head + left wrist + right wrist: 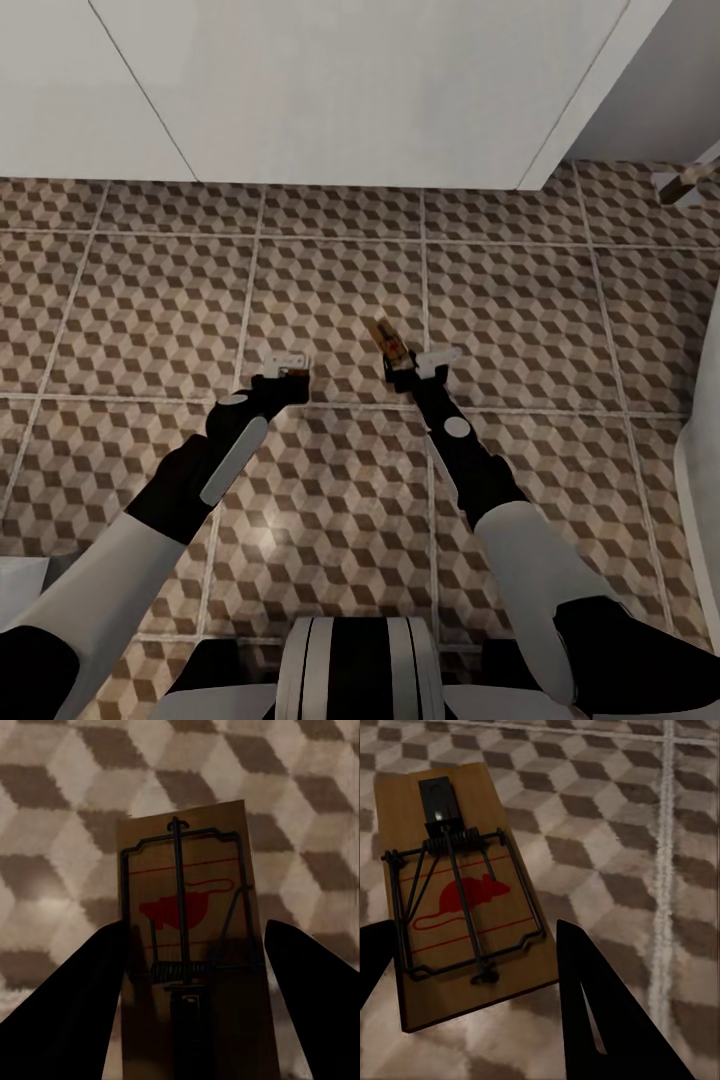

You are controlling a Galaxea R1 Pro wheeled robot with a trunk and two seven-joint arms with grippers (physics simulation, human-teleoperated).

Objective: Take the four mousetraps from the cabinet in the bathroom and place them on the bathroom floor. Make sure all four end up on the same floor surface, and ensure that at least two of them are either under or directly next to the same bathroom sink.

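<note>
Nearest in the head view stands the robot's own striped trunk [355,665], and from it both arms reach forward and down over the bathroom floor [150,300], whose tiles carry a brown, beige and white cube pattern.

The left pincer [283,362] is near the crossing of two pale grout lines. In the left wrist view its two dark fingers [67,1012] stand on either side of a mousetrap [191,945], a brown wooden board with a dark wire frame and a coil spring. The fingers are about as far apart as the board is wide and lie against its long edges, so the left pincer seems closed on this mousetrap. Whether the board touches the tiles I cannot tell.

The right pincer [415,365] is a little further to the right. A second mousetrap [389,340] lies at its tip, pointing away at an angle. In the right wrist view this second mousetrap [461,889] sits between the dark fingers [600,1020], which are spread wider than the board; a clear grip cannot be seen.

Both boards have a red mouse figure and thin red lines printed on them; I can read no words.

Farthest, along the far edge of the floor, is a wide white unit [350,90] with door seams.
</note>
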